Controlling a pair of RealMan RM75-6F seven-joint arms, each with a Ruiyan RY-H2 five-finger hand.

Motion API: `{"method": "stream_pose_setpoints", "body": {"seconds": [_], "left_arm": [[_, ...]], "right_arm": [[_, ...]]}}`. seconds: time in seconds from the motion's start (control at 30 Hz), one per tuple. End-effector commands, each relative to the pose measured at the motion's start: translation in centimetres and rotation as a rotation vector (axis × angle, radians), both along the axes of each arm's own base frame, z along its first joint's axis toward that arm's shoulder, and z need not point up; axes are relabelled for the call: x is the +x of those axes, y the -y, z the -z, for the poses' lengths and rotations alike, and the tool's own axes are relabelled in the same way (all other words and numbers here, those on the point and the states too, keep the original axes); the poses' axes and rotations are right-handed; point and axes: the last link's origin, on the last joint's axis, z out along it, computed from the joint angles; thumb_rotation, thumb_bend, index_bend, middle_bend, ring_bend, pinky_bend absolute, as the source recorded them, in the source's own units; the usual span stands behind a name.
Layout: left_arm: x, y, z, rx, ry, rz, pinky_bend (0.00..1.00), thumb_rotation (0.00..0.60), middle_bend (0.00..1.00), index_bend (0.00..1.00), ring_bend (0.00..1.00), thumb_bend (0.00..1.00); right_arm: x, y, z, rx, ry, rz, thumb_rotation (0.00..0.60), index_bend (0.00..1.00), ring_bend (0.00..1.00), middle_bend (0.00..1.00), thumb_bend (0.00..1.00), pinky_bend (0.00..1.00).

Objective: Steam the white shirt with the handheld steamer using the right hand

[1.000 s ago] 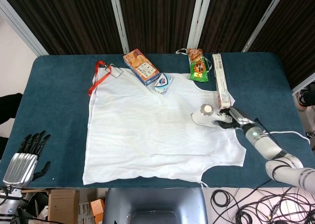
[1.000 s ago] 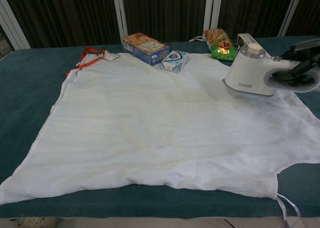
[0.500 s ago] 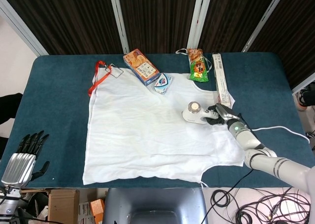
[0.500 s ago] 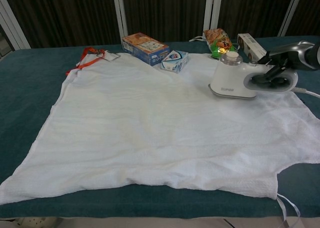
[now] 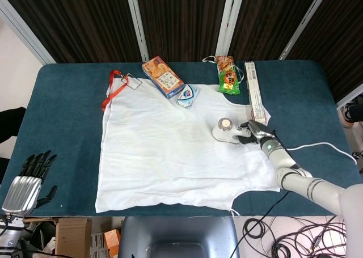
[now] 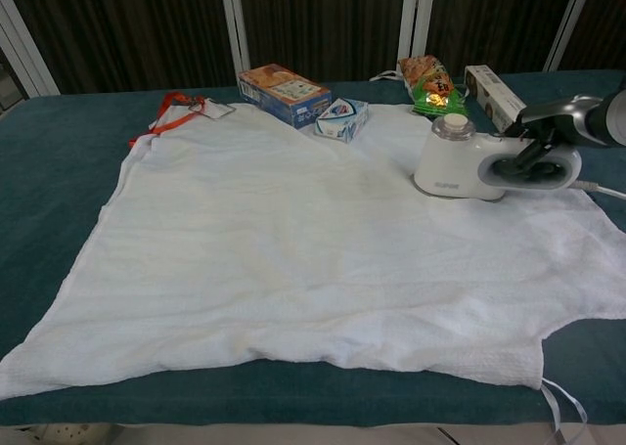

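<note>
The white shirt (image 5: pixel 176 147) (image 6: pixel 293 240) lies spread flat across the teal table (image 5: pixel 62 127). The white handheld steamer (image 5: pixel 227 132) (image 6: pixel 460 166) stands on the shirt's right part, near the armhole. My right hand (image 5: pixel 253 133) (image 6: pixel 540 152) grips its handle from the right, dark fingers wrapped through the loop. My left hand (image 5: pixel 25 181) hangs off the table's near left corner, fingers spread and holding nothing; only the head view shows it.
Along the far edge lie an orange lanyard (image 5: pixel 112 88), a snack box (image 5: pixel 162 75), a small blue-white packet (image 5: pixel 188 95), a green snack bag (image 5: pixel 227 75) and a long white box (image 5: pixel 254 92). The steamer's white cord (image 5: pixel 317 147) trails off right.
The right hand slid the steamer left across the shirt's right part.
</note>
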Motion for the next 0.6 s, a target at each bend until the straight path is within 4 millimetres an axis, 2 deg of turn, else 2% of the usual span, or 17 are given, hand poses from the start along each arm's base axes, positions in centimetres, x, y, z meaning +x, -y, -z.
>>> {"method": "stream_pose_setpoints", "body": {"seconds": [0.03,0.6], "left_arm": [[0.0,0.0,0.0,-0.002,0.0,0.002,0.04,0.6,0.0,0.0,0.01,0.37],[0.2,-0.1,0.2,-0.007,-0.001,0.008,0.04,0.6,0.0,0.0,0.01,0.37]], "right_arm": [[0.4,-1.1,-0.3,0.026,-0.015,-0.035,0.6,1.0,1.0,1.0,0.77,1.0],[2.0,-5.9,0.6,0.199,-0.018,-0.105,0.6,1.0,1.0,1.0,0.77,1.0]]}}
